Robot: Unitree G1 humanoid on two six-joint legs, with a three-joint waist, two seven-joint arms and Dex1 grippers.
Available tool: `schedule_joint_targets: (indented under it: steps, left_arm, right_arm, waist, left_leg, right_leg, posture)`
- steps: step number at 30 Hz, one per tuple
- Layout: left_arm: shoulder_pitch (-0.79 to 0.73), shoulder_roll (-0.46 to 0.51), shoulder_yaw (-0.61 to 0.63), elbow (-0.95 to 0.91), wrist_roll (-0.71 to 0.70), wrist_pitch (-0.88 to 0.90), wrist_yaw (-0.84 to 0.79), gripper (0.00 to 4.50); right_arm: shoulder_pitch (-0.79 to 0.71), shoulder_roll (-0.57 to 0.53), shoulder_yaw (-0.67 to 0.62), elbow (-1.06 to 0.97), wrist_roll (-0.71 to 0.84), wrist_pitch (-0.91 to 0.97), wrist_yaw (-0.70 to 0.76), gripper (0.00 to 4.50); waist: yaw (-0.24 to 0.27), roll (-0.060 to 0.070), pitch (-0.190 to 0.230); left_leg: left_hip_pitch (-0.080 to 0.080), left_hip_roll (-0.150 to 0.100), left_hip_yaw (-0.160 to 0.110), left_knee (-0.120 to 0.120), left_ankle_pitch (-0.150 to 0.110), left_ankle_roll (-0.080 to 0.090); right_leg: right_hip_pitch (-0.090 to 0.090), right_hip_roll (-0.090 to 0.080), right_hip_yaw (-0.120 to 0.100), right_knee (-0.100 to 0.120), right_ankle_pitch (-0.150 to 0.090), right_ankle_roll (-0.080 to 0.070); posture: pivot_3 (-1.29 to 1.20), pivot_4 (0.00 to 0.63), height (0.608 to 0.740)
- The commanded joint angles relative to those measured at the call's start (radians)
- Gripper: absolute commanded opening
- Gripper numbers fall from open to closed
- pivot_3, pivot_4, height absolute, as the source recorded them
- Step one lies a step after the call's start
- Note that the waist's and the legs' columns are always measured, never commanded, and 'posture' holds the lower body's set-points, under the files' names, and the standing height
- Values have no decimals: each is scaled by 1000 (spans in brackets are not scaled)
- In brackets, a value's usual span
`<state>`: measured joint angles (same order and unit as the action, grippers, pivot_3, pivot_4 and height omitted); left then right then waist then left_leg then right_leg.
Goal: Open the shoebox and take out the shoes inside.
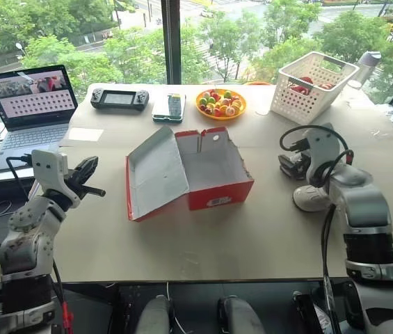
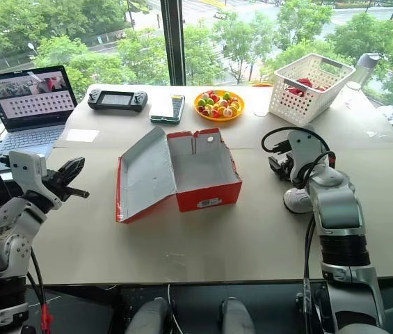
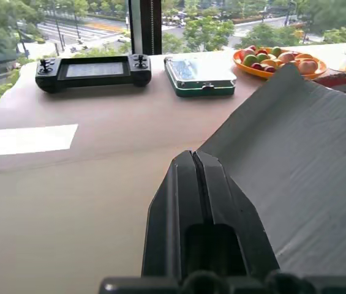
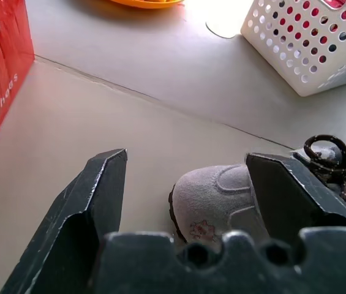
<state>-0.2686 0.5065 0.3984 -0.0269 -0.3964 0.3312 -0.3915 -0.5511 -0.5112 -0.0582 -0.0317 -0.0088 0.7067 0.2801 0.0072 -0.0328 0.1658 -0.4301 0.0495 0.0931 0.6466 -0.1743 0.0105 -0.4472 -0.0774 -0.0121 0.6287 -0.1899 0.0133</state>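
Observation:
The red shoebox (image 1: pixel 217 196) stands open in the middle of the table. Its lid (image 1: pixel 158 170) is folded out to the left, grey-white side up, and I see nothing inside the box. One light grey shoe (image 1: pixel 312 198) lies on the table to the right of the box. My right gripper (image 1: pixel 292 167) hovers over this shoe (image 4: pixel 212 199) with its fingers (image 4: pixel 93 196) spread open; the toe lies between them, close to one finger. My left gripper (image 1: pixel 88 174) is shut and empty, left of the lid (image 3: pixel 307 159). Its closed fingertips (image 3: pixel 192 160) point along the lid's edge.
Along the far side of the table are a laptop (image 1: pixel 29 104), a black game console (image 1: pixel 119 98), a green-edged case (image 1: pixel 169 106), an orange plate of colourful balls (image 1: pixel 220 103) and a white lattice basket (image 1: pixel 312 85). A white sheet (image 1: pixel 81 135) lies near the laptop.

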Motion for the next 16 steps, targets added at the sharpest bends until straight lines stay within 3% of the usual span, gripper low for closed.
schedule_joint_targets:
  steps: [1, 7, 16]
  left_arm:
    - [5, -34, 44, 44, 58, -87, 112, 0]
    - [21, -88, 82, 147, 98, -156, 224, 0]
    - [25, -120, 54, 194, 110, -167, 262, 0]
  right_arm:
    - [84, 59, -14, -38, -42, -147, -103, 3691]
    - [222, 102, -24, -19, -25, -328, -97, 3691]
    - [242, 116, -20, 36, -32, -374, -105, 3691]
  waist:
    - [-2, 0, 0]
    - [-11, -1, -1]
    - [-22, -2, -1]
  left_leg:
    - [0, 0, 0, 0, 0, 0]
    - [4, 0, 0, 0, 0, 0]
    - [7, 1, -1, 0, 0, 0]
  right_leg:
    - [0, 0, 0, 0, 0, 0]
    - [5, 0, -1, -1, -3, 6]
    - [8, 0, -1, -1, -3, 7]
  posture:
    - [0, 150, 733]
    - [0, 150, 733]
    - [0, 150, 733]
